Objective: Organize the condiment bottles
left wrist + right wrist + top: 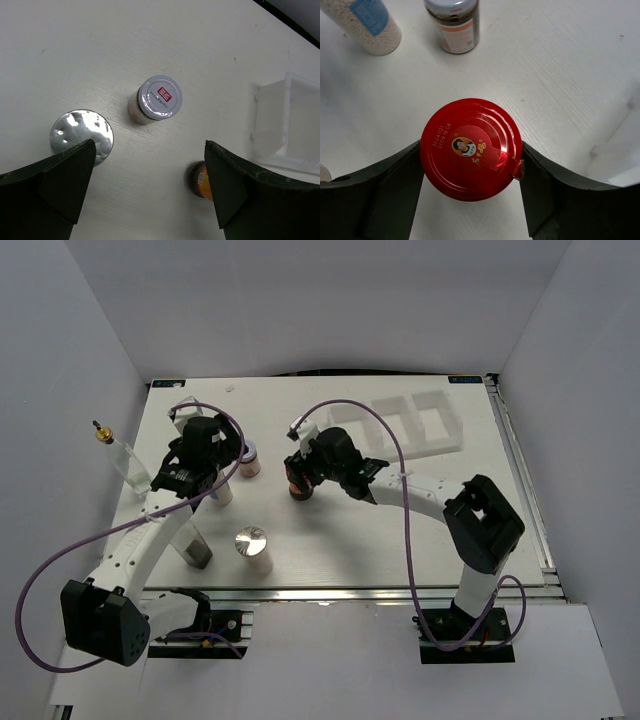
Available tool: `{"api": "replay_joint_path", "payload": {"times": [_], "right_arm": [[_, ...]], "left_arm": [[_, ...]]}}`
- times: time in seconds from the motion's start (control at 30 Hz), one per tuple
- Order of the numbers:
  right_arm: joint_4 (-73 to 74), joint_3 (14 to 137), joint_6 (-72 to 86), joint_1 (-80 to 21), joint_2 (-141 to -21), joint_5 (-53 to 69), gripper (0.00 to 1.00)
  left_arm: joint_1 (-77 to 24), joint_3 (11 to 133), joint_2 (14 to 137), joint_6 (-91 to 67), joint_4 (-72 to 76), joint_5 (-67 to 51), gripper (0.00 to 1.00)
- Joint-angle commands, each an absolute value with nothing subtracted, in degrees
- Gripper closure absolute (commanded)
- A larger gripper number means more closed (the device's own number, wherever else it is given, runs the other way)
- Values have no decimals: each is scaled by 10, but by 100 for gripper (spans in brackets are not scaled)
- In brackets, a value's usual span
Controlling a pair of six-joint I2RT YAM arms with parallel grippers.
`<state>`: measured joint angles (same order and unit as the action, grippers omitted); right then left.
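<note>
The dark red-capped jar (470, 148) (300, 486) stands upright mid-table, and my right gripper (471, 165) (303, 478) is shut on it, one finger pressed to each side of the cap. My left gripper (150, 150) (212, 485) hovers open over bare table with nothing between its fingers. A short pale-lidded jar (159, 97) (250, 460) (452, 22) stands ahead of it. The top of a silver-capped bottle shows beside its left finger, and the red-capped jar's side (200, 180) peeks out by its right finger. The silver-capped bottle (252, 545) stands nearer the front.
The white three-compartment tray (410, 425) (285, 120) sits at the back right. A bottle of white granules with a blue label (367, 25) (223, 495) stands under the left arm. A slim gold-capped bottle (115, 450) leans at the left edge, and a dark object (197, 555) lies near the front left.
</note>
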<state>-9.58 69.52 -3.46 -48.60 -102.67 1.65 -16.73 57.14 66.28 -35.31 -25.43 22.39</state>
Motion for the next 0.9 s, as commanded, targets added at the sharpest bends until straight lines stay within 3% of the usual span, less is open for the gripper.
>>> {"api": "replay_joint_path", "payload": {"times": [0.0, 0.23, 0.47, 0.67, 0.87], "right_arm": [[-179, 718, -39, -465, -948, -71, 100], [-178, 774, -13, -381, -932, -80, 100], [-154, 866, 14, -296, -1026, -90, 100], [-113, 971, 24, -272, -1121, -84, 100], [-126, 959, 57, -264, -1137, -69, 100]], "left_arm": [[-171, 578, 660, -346, -247, 214, 2], [-171, 566, 639, -348, -237, 210, 2], [-171, 570, 632, -352, -236, 204, 2], [-171, 568, 628, -352, -239, 226, 2], [-171, 571, 636, -352, -243, 232, 2]]}}
